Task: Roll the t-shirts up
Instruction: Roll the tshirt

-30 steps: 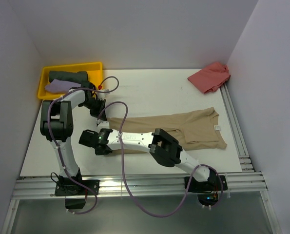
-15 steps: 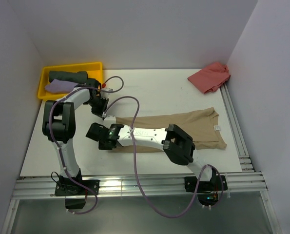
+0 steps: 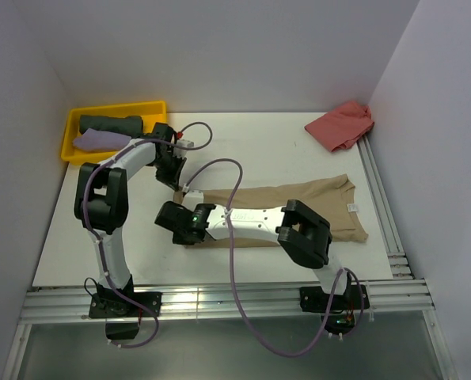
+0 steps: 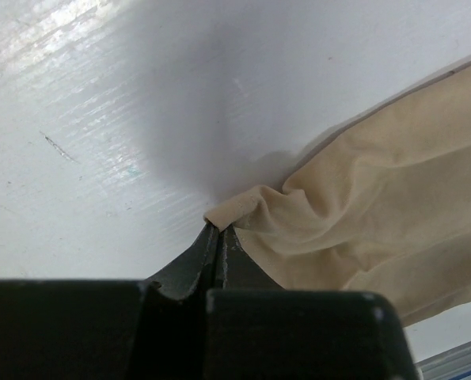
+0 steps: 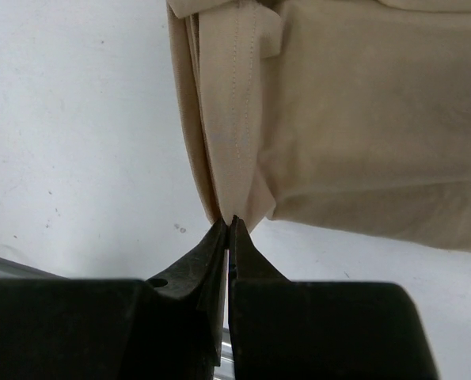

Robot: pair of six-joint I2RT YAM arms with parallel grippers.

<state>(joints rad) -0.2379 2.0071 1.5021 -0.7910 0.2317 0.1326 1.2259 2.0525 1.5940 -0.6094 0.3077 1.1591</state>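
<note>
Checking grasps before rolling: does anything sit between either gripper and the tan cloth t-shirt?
Nothing visible. The left gripper and right gripper are each shut directly on an edge of the tan-beige soft cloth t-shirt.

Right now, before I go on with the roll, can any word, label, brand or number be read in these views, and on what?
No text can be read in any view.
The white neck tag inside the collar of the tan t-shirt: too small to read.
Both wrist views: only cloth and bare table, no lettering.
</note>
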